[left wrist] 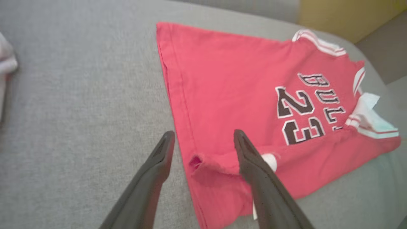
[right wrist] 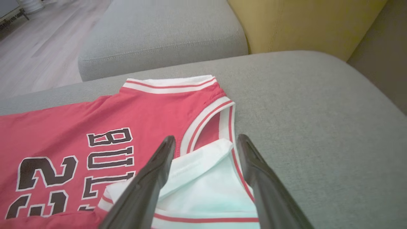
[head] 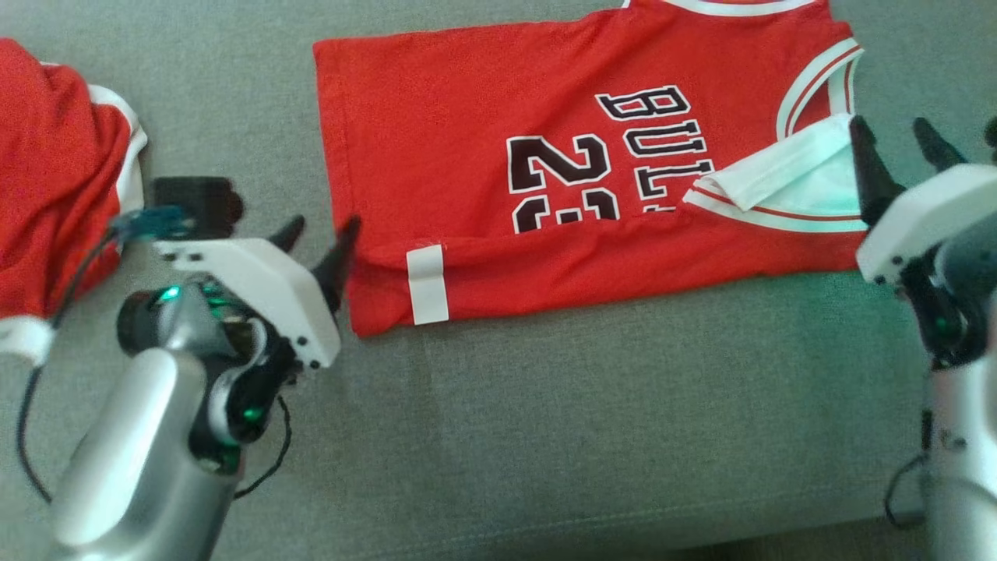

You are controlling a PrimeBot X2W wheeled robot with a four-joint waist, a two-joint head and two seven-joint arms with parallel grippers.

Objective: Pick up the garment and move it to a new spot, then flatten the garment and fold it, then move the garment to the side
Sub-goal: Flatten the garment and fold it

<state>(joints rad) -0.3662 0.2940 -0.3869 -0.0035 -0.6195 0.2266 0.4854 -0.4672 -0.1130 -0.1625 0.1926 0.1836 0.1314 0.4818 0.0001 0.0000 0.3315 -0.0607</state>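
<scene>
jersey (head: 436, 117) numerals (head: 561, 183) half under fold

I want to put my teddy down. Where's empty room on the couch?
Free: the grey cushion strip in front of the jersey, between left gripper and right gripper. Crowded: the gap between jersey and the second red garment.
</scene>
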